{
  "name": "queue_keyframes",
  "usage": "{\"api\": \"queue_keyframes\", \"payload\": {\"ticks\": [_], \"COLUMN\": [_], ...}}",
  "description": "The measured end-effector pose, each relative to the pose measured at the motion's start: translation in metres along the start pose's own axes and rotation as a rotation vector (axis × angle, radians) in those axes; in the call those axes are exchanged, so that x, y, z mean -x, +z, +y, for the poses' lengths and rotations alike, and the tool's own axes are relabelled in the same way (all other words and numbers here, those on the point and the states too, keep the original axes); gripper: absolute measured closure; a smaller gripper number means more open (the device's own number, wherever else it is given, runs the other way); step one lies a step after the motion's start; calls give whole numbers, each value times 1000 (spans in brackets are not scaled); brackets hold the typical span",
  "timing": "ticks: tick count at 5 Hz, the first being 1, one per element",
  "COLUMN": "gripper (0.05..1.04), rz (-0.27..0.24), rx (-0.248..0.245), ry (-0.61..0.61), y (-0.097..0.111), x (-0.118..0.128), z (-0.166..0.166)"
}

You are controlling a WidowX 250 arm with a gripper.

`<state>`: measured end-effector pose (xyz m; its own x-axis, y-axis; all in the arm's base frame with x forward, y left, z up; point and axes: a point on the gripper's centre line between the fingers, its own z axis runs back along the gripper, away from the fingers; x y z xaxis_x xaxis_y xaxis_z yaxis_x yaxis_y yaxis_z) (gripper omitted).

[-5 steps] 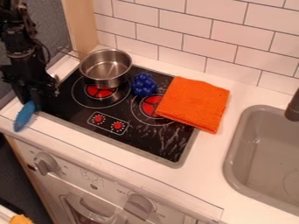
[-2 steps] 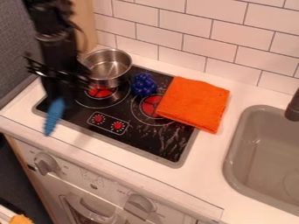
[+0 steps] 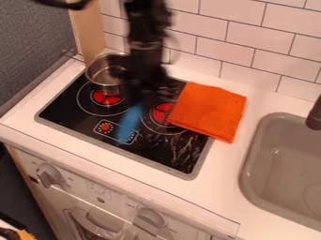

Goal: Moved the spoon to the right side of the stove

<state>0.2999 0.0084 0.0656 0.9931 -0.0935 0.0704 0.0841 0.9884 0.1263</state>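
Sink cut off at right edge. Black arm comes in from top edge, hides part of the back of the stove and the wall tiles. Metal pot has its right side behind arm. Hand dark, shape hard to make out, but clamped on the spoon. Dark faucet cut off at right edge. Orange item at bottom left corner, cut off, can't tell what it is.

Spoon is blue, long, hangs below hand at a slant, lower end toward front left. It's over the middle of the stove, in front of part of the control panel; can't tell if it touches the surface. Ends and edges unclear.

Others: white worktop holds black stove with grey rim. Orange cloth lies across stove's right edge, partly on worktop, overlapping the right burner; takes up much of the right side. Pot sits at back left of stove, just behind the left burner's red center, partly over the burner.
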Motion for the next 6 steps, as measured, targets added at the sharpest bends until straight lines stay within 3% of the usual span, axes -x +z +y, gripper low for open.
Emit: {"api": "queue_keyframes", "payload": {"ticks": [2, 3, 4, 6], "gripper": [736, 736, 736, 736], "rz": [14, 53, 90, 98], "rx": [38, 33, 19, 31], "ry": [44, 73, 76, 45], "y": [7, -7, -23, -20], "x": [-76, -102, -112, -114], "z": [-57, -61, -63, -64]}}
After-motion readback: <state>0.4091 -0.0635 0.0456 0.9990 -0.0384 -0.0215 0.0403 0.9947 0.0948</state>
